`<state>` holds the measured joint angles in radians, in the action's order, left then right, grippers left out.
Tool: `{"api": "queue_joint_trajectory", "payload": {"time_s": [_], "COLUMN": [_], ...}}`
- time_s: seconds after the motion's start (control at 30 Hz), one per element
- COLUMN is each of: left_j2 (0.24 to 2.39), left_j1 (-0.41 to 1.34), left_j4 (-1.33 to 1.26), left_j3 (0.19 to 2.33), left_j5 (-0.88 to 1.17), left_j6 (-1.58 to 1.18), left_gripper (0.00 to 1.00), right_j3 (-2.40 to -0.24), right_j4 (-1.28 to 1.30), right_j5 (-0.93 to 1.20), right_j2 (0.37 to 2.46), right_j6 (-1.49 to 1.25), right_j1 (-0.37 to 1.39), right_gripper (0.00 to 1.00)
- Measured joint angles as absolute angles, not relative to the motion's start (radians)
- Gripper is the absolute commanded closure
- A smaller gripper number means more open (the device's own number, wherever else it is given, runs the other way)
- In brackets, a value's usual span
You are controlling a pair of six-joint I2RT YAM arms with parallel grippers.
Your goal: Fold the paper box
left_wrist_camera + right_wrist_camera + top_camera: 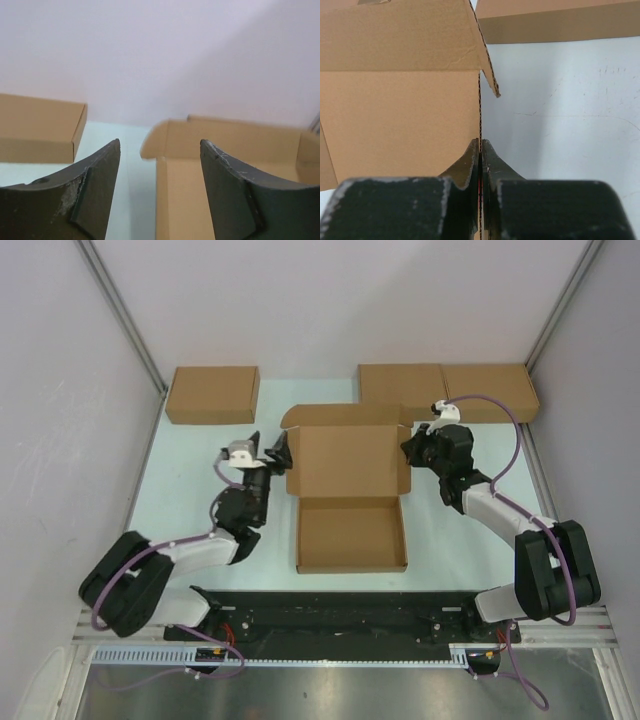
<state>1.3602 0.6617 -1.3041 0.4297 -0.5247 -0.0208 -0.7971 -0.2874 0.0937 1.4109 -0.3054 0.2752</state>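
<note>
Brown corrugated paper box (pixel 350 475) lies open, closed boxes (pixel 212 393) behind it. Right gripper (pixel 480 145) is clamped on its right wall. Left gripper (pixel 160 142), at its left side, gapes empty. Unsupported, that left side may spring flat, skewing the fold.

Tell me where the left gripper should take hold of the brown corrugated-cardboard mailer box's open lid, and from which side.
Grip the brown cardboard lid at its left edge, coming from the left: it is a thin free panel edge, the open left gripper is beside it, and the right gripper pinches the opposite edge.
</note>
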Motion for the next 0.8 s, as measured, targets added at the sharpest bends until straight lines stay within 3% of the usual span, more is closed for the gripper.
{"api": "queue_joint_trajectory", "payload": {"time_s": [0.17,0.47,0.63,0.8], "left_j2": [1.274,1.370,1.375,1.379], "left_j1": [0.505,0.345,0.315,0.296], "left_j4": [-1.244,-1.046,-0.969,-0.894], "left_j3": [0.447,0.547,0.557,0.576], "left_j5": [-0.390,0.027,0.170,0.266], "left_j6": [-0.184,-0.430,-0.477,-0.498], "left_gripper": [0.30,0.27,0.32,0.45], "right_j3": [-0.797,-0.799,-0.799,-0.799], "right_j4": [-0.288,-0.288,-0.288,-0.288], "right_j5": [0.081,0.075,0.075,0.073], "right_j2": [1.410,1.410,1.410,1.410], "right_j6": [-0.295,-0.293,-0.291,-0.290], "right_j1": [0.286,0.292,0.292,0.294], "right_gripper": [1.00,1.00,1.00,1.00]}}
